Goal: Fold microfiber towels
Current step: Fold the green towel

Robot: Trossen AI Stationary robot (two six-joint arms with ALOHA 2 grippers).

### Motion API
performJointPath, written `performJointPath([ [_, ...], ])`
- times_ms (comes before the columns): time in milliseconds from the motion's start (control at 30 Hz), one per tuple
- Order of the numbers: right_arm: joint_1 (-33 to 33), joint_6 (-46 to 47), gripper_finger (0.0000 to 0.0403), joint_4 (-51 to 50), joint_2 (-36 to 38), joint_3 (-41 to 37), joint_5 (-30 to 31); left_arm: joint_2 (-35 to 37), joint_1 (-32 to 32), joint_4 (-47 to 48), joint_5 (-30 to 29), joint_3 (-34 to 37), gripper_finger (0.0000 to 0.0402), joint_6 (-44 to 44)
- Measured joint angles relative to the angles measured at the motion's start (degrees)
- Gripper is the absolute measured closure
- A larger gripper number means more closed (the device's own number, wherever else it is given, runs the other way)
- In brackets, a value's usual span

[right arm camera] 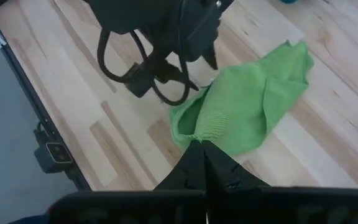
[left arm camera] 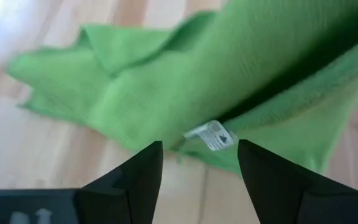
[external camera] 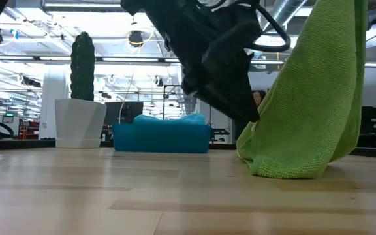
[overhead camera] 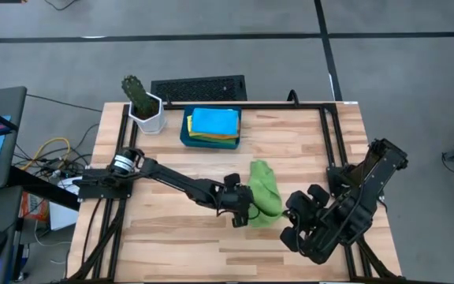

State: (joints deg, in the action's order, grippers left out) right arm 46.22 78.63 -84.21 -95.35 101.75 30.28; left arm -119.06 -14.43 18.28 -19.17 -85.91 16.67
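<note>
Mid-worktop (overhead camera: 180, 237) we note the green microfiber towel (overhead camera: 265, 193), one end lifted, the other bunched on the wood. Right tool (right arm camera: 202, 144) is pinched closed on its raised edge. Left tool (left arm camera: 199, 163) stands partly open beside the towel, holding nothing. Other folded towels (overhead camera: 213, 125) sit in the teal tray (overhead camera: 186, 136).

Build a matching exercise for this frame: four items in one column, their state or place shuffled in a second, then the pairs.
Items
1. green towel
2. left end effector
3. right end effector
4. teal tray

States
A. holds stacked towels
B. fingers open, beside the towel
C. shut on the towel's edge
D. lifted at one end, trailing on the table

Pairs: 1-D, 2-B, 3-C, 4-A
</note>
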Motion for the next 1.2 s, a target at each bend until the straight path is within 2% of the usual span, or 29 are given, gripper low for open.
performJointPath([
  [67, 0.0, -0.2, 0.0395, 0.0, 0.0, 0.0, 0.0, 0.4, 0.7, -1.4, 0.2, 0.0, 0.0198, -1.3],
  [200, 0.0, -0.8, 0.0395, 0.0, 0.0, 0.0, 0.0, -0.3, 2.5, -5.1, 8.1, 0.0, 0.0198, -5.8],
  [400, -0.1, -1.0, 0.0395, -0.2, 0.0, 0.0, -0.2, -1.0, 3.0, -6.9, 11.6, 0.0, 0.0198, -7.4],
  [500, -0.1, -1.0, 0.0395, -0.2, 0.0, 0.0, -0.4, -0.9, 2.5, -3.1, 11.4, 0.0, 0.0198, -7.6],
  [733, -0.1, -1.3, 0.0395, -0.4, 0.0, 0.0, -0.3, 1.7, 1.3, 6.5, 6.8, -0.1, 0.0198, -7.4],
  [900, -0.1, -2.0, 0.0395, -0.2, 0.0, 0.0, -0.4, 1.7, -0.7, 3.7, 6.2, 0.0, 0.0198, -7.9],
  [1033, 0.0, -2.1, 0.0395, -0.1, 0.0, 0.0, -0.4, 1.1, -1.6, 0.1, 3.5, 0.0, 0.0198, -9.9],
  [1200, 0.3, -2.1, 0.0395, 0.0, 0.0, 0.0, -0.4, -0.5, -1.7, -3.0, 6.0, 0.1, 0.0198, -10.7],
])
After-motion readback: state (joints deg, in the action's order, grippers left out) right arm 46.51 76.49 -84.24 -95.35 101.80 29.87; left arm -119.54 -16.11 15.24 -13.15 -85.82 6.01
